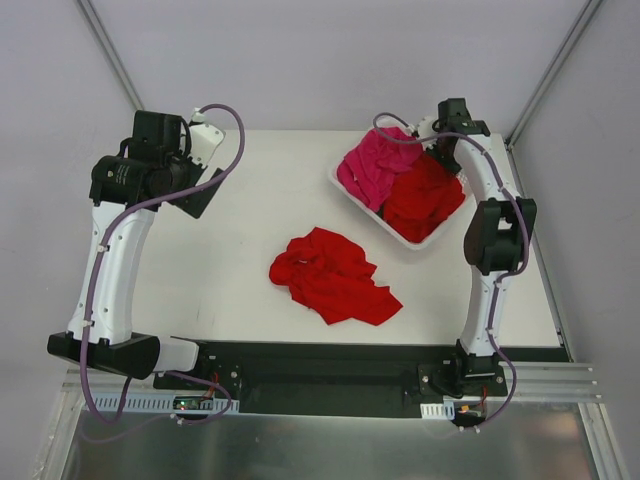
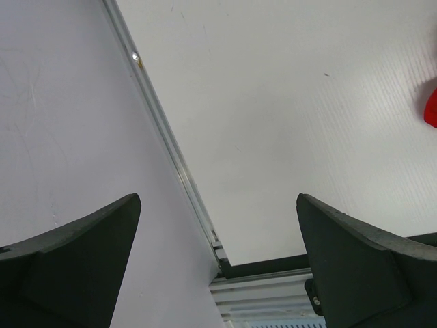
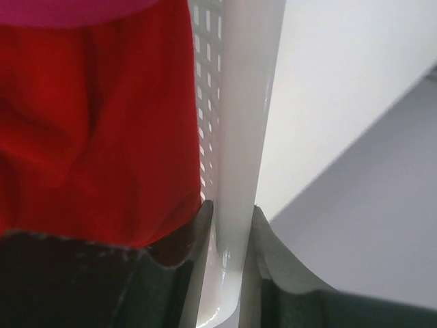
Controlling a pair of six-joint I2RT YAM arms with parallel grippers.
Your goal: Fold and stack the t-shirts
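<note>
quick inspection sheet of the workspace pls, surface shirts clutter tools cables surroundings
surface: white table, flat
job's things: red t-shirt crumpled on the table, unfolded; magenta t-shirt and second red t-shirt bunched in the basket
clutter: white slotted basket at the far right
tools: left tool open, holding nothing, over the far left; right tool shut on the basket's wall, red cloth beside its inner finger
cables: purple cables loop along both arms
surroundings: grey walls, metal frame rails
</note>
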